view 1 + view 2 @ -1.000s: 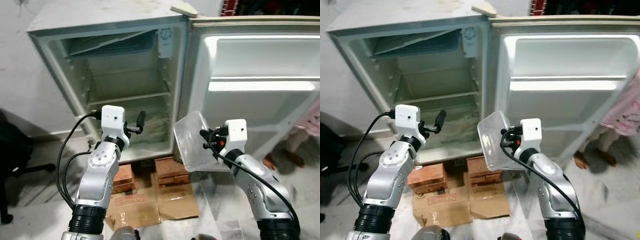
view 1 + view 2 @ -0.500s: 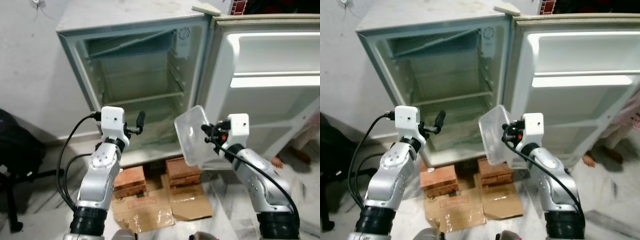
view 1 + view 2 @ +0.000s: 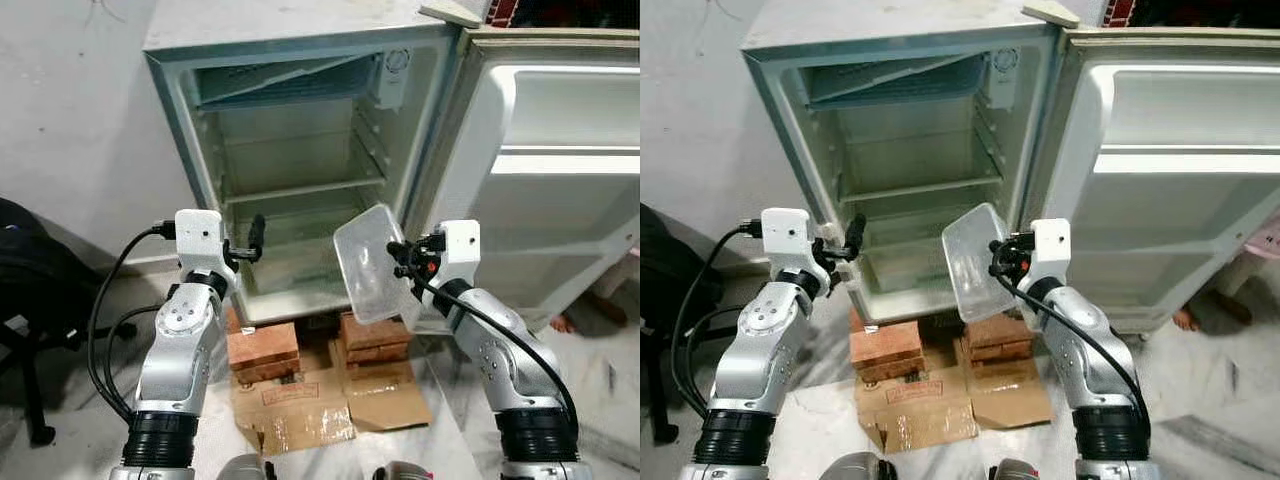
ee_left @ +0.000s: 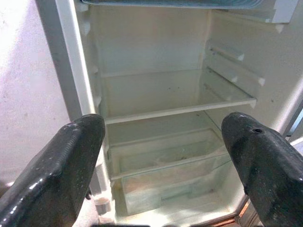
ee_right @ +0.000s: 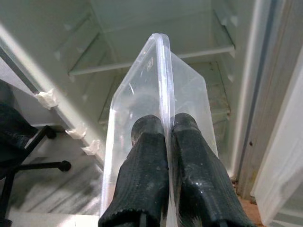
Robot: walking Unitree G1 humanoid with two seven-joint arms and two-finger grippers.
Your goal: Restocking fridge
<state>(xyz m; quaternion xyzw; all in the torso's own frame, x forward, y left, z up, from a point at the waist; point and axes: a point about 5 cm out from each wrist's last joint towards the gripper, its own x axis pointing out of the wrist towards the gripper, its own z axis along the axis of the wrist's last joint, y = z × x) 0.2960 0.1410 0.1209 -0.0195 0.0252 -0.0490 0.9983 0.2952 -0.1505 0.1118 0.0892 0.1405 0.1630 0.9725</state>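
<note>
Centre of frame, before the open fridge (image 3: 300, 130): clear plastic container (image 3: 372, 262), pinched by its rim in the right gripper (image 3: 400, 258). Probably light, thin, flexible, slippery; best held at the rim. Left gripper (image 4: 161, 156) spread wide, empty.

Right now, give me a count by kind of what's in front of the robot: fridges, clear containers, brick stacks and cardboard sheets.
Fridge, door open: 1
Clear plastic container, in the right gripper: 1
Brick stacks under the fridge: 2
Cardboard sheets on the floor: 2
Total: 6
</note>
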